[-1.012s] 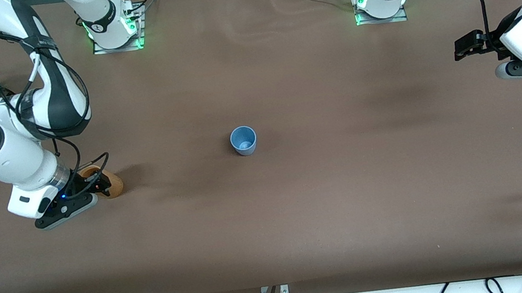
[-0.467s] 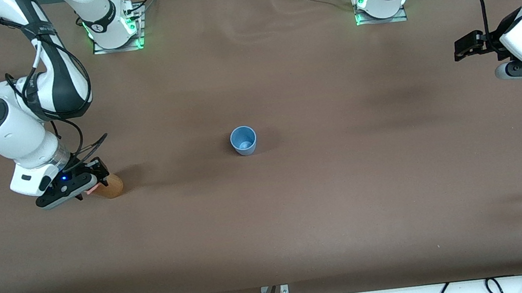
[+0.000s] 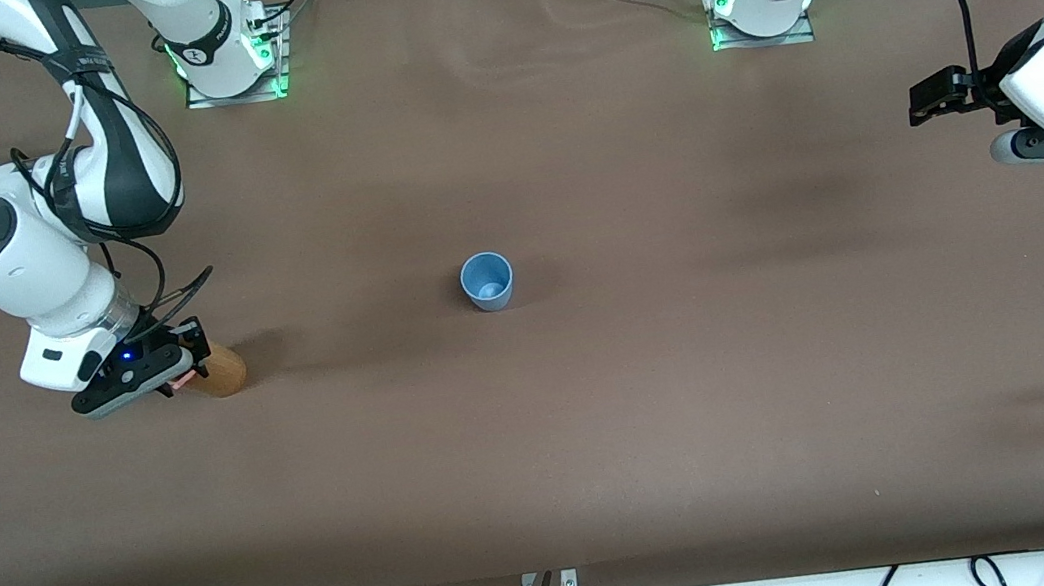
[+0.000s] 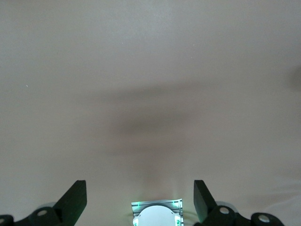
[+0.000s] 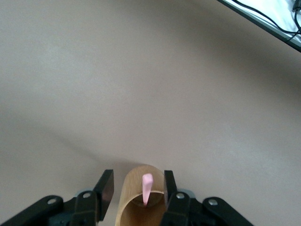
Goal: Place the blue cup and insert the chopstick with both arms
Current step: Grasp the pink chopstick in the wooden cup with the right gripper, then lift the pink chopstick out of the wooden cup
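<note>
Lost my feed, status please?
Right gripper astride wooden cup, pink chopstick standing inside. Left gripper open, waiting aloft. Blue cup upright mid-table, nothing beside it.

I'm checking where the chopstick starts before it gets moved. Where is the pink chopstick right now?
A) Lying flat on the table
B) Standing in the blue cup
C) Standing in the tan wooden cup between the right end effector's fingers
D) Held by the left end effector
C: the right wrist view shows the chopstick standing in the wooden cup, which sits between the right end effector's fingers.
</note>
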Robot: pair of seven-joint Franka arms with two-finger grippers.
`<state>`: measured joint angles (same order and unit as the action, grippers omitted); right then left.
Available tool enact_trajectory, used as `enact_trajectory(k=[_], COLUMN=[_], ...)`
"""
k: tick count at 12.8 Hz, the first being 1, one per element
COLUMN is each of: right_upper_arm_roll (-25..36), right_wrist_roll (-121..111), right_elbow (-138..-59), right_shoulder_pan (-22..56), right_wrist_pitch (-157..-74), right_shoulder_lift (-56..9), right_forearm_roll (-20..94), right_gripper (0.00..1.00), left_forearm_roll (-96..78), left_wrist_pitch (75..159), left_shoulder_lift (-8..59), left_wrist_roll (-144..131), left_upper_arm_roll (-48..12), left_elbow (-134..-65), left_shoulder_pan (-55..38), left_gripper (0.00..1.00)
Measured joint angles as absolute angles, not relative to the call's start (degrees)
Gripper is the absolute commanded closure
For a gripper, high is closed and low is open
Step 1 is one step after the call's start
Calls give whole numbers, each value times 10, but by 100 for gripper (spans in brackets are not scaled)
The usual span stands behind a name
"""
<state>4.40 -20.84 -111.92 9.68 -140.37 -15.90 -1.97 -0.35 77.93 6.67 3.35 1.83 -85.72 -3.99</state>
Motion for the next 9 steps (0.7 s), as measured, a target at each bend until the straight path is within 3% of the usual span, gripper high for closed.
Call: enact_trajectory(k=[3,5,7,9], right_upper_arm_roll=[45,45,45,45], right_wrist_roll=[-209,-209,-209,-209], right_elbow=[-1119,-1119,-1119,-1119], right_shoulder_pan=[97,97,97,96], right_wrist_pitch=[-1406,-1406,-1406,-1407], right_shoulder_lift=[-160,-161,-162,-162], right_forearm_roll=[-20,-20,-20,-20], right_gripper=[73,88,97,100], left_forearm_roll=[-4,-4,-4,-4], left_wrist_pitch=[779,780,780,780], left_shoulder_lift=[67,67,67,67], left_wrist_roll=[34,34,34,34], left_upper_arm_roll=[18,18,18,18], left_elbow=[-857,-857,-857,-857], left_shoulder_pan=[-40,-40,-40,-40], left_gripper=[0,0,0,0])
